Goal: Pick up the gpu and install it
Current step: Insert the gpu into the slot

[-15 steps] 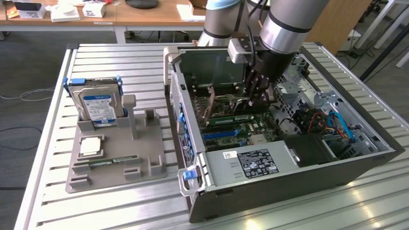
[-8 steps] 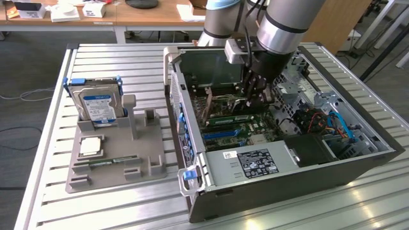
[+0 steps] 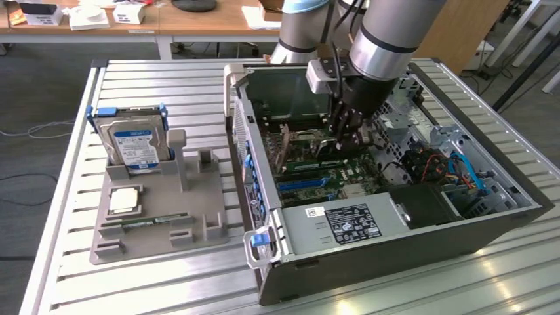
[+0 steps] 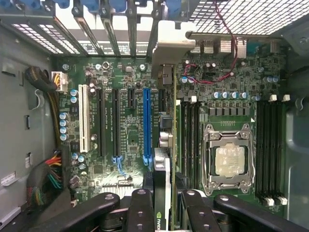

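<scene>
gripper: the gripper [image 4: 164, 203] is down inside the open computer case [image 3: 490, 216], its dark fingers [image 4: 140, 208] pinching the gpu [image 4: 166, 145] edge-on from both sides, so the jaws are part-way closed on the thin card.
gpu: held upright over the motherboard [image 4: 120, 125], just beside the long blue slot [image 4: 147, 125], its grey metal bracket [image 4: 171, 48] up against the case's rear slot openings.
progress: pick-up looks done, the card is inside the case and lined up near the slots; whether it is fully seated i can't tell from here, so the install is not shown finished.
markings on card: a pale logo on the card edge between the fingers, too partial to read for sure.
cpu socket: beyond the card from the blue slot, silver frame [image 4: 228, 159] with pale paste.
outside the case: power supply label [image 3: 350, 223], print too small to read; grey parts tray [image 3: 157, 216] beside the case holds a hard drive [image 3: 133, 141] with a blue label, unreadable.
</scene>
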